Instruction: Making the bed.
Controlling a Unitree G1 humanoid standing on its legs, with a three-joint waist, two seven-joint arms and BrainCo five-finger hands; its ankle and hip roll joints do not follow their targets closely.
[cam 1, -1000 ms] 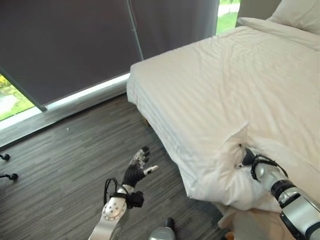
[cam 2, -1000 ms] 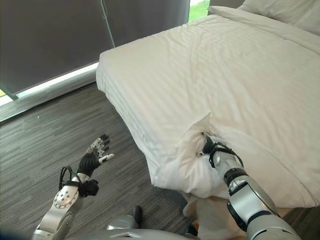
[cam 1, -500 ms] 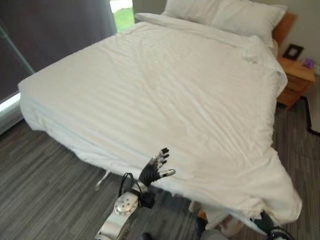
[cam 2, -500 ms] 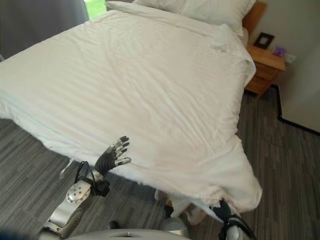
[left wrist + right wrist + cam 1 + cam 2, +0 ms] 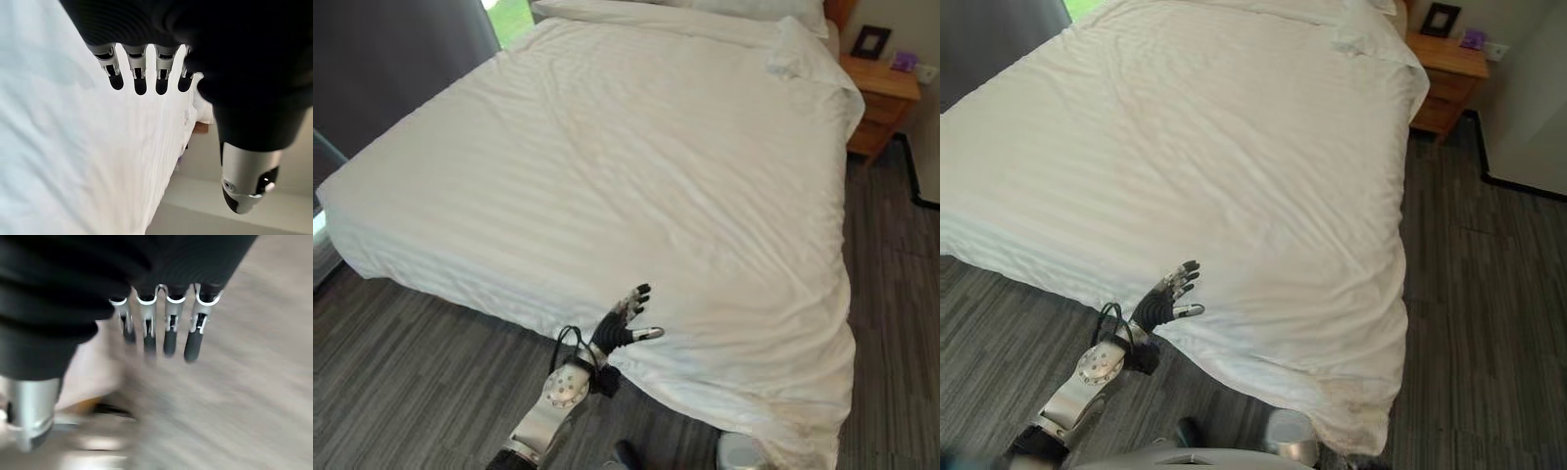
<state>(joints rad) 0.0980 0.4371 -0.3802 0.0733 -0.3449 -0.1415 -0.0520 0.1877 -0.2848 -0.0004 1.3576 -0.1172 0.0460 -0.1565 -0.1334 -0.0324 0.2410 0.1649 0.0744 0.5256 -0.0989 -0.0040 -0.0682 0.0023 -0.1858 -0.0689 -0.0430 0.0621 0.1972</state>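
1. At the far left a dark curtain [image 5: 391,69] hangs by the window, and grey wood-plank floor [image 5: 401,392] runs along the near side of the bed.
2. The left robot hand [image 5: 625,323] is raised over the floor just at the bed's near edge, fingers straight and spread, thumb out to the side, holding nothing. Its own wrist view shows the fingers [image 5: 139,78] straight in a row, with white cloth past them.
3. The bed [image 5: 636,176] takes up the middle of the scene. A white striped duvet [image 5: 1234,166] lies spread flat over it, with shallow creases, and hangs down over the near edge and the near right corner.
4. At the head of the bed a white pillow [image 5: 724,8] lies across the top, and a bunched fold of white cloth [image 5: 793,54] sits by the right edge near it.
5. Right of the bed's head stands a wooden nightstand [image 5: 1449,78] carrying a small dark picture frame [image 5: 1442,18] and a small purple thing [image 5: 1474,37].
6. The right robot hand [image 5: 166,328] appears in its own wrist view, fingers straight and relaxed, empty, over the blurred floor.
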